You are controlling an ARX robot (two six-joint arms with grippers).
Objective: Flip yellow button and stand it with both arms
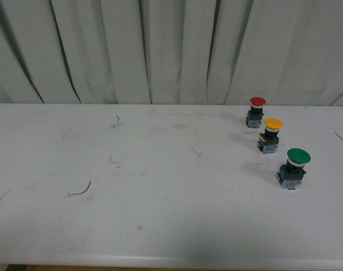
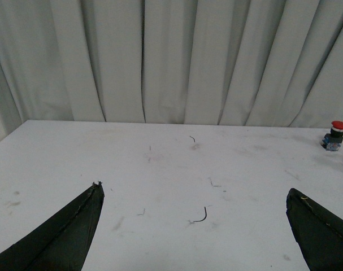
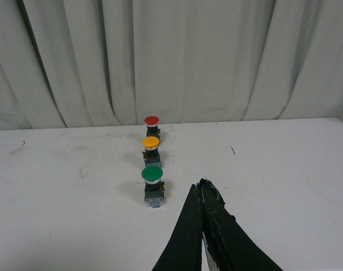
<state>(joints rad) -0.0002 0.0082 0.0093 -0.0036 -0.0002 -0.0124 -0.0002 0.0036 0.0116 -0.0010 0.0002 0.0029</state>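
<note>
The yellow button (image 1: 270,135) stands upright on the white table at the right, cap up, between a red button (image 1: 255,111) behind it and a green button (image 1: 294,167) in front. It also shows in the right wrist view (image 3: 151,149). My right gripper (image 3: 200,184) is shut and empty, above the table a little short of the green button (image 3: 152,185). My left gripper (image 2: 194,192) is open and empty over the table's left part, far from the buttons. Neither arm shows in the front view.
The red button (image 2: 334,134) shows at the edge of the left wrist view. A grey pleated curtain (image 1: 171,51) hangs behind the table. A small dark wire scrap (image 1: 81,191) lies on the left part of the table (image 1: 160,226), also between the left fingers (image 2: 199,217).
</note>
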